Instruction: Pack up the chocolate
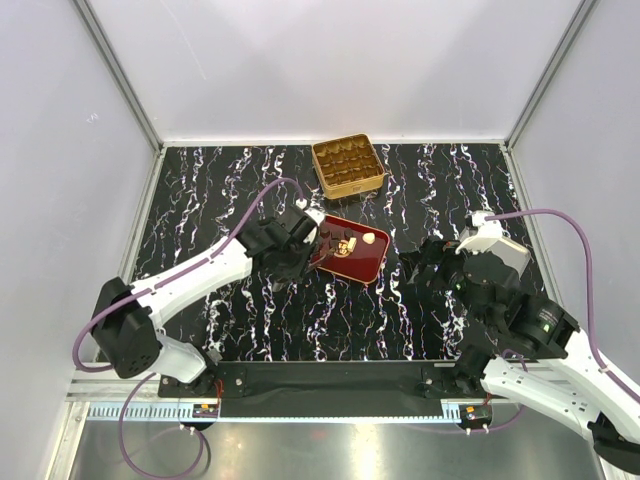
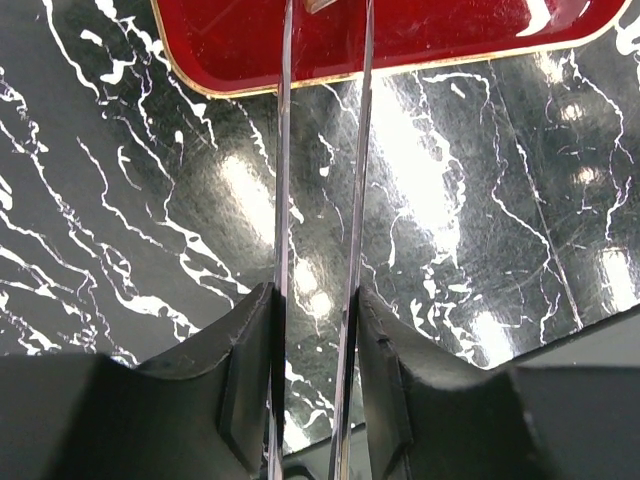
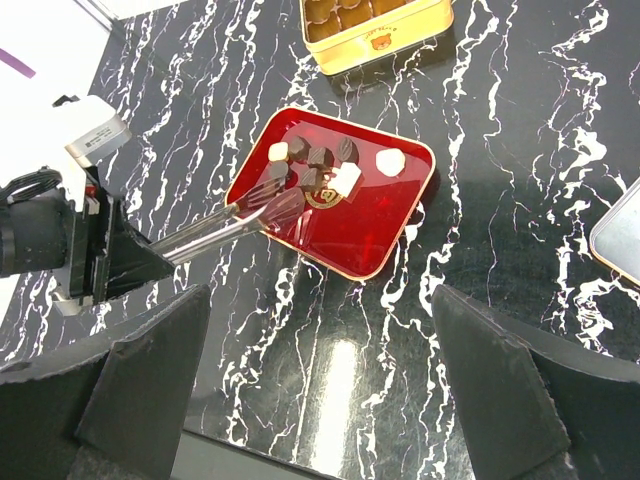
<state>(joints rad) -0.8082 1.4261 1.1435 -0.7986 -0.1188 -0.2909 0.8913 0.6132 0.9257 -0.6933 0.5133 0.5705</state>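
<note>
Several small chocolates [image 3: 320, 157], dark brown and cream, lie in the far half of the glossy red tray [image 3: 370, 225]; they also show in the top view [image 1: 345, 243] on the tray [image 1: 365, 265]. My left gripper [image 1: 290, 245] is shut on metal tongs [image 3: 230, 225], whose tips reach over the tray's left part beside the dark pieces. In the left wrist view the gripper [image 2: 315, 300] clamps the two tong blades [image 2: 285, 150], and the tray's near edge [image 2: 420, 30] lies ahead. My right gripper [image 1: 425, 265] is open and empty, right of the tray [image 3: 315, 295].
A square gold tin [image 1: 347, 165] with divided cells stands behind the tray, also seen in the right wrist view [image 3: 375, 25]. A flat grey object with a pale rim [image 3: 622, 235] lies at the right. White walls enclose the black marbled table [image 1: 220, 180].
</note>
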